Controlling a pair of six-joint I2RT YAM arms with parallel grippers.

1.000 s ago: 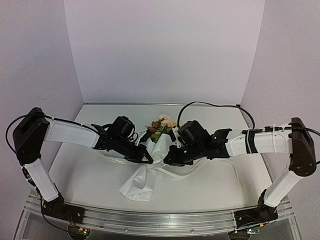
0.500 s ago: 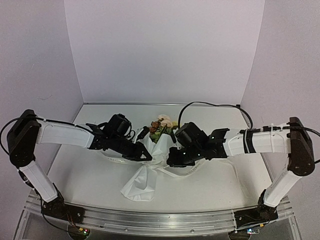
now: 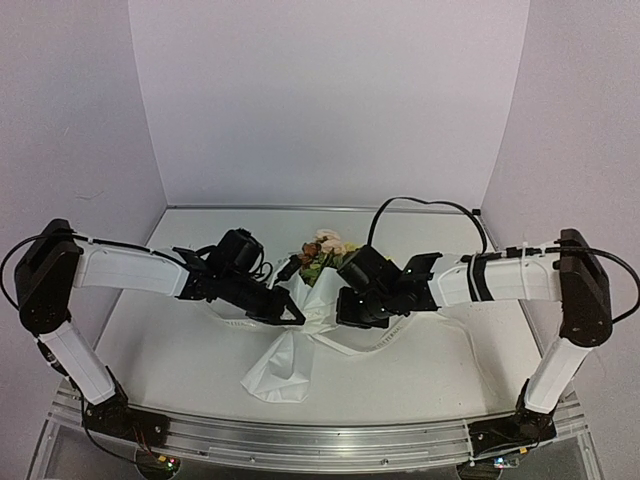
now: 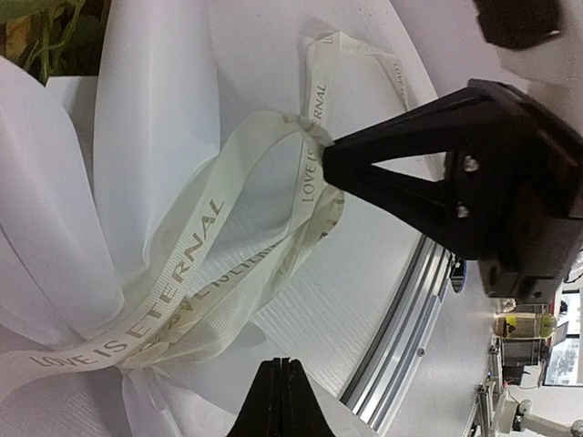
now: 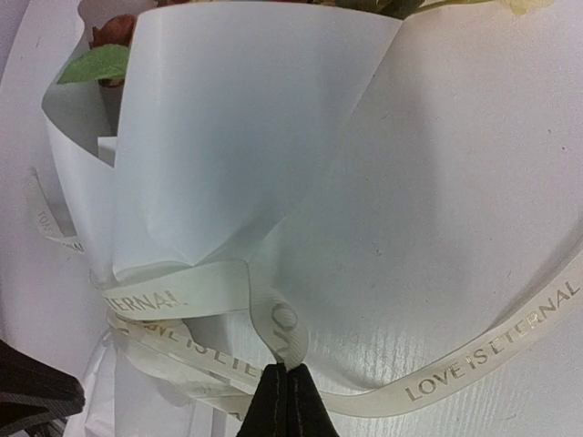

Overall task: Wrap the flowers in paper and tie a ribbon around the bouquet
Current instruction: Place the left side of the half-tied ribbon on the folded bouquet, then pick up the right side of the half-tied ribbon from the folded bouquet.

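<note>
Tying is the step in hand; the wrapping is judged complete. The white paper cone lies on the pale table. In the top view its yellow, pink and cream artificial flowers show at the wide rim toward 12 o'clock, and its gathered tail trails toward 7 o'clock. The narrow cream fabric ribbon, printed with lettering, is drawn round the narrow waist of the cone. Slack loops stand off beside the waist, and a free length runs across the table toward 4 o'clock. The right gripper sits at 3 o'clock of the waist with its jaws fully closed, pinching a fold of one ribbon loop at the tips. The left gripper sits at 9 o'clock of the waist with its jaws closed tip to tip, just beside the bunched ribbon. No ribbon shows between its tips, and whether it nips any paper cannot be told. No finished bow or snug knot is visible, so the tie is judged only partly formed. The next move calls for the left gripper to open and take the opposing strand. Both arms should then draw apart along the 9-to-3 line, gently enough not to drag the cone or crush the paper.
</note>
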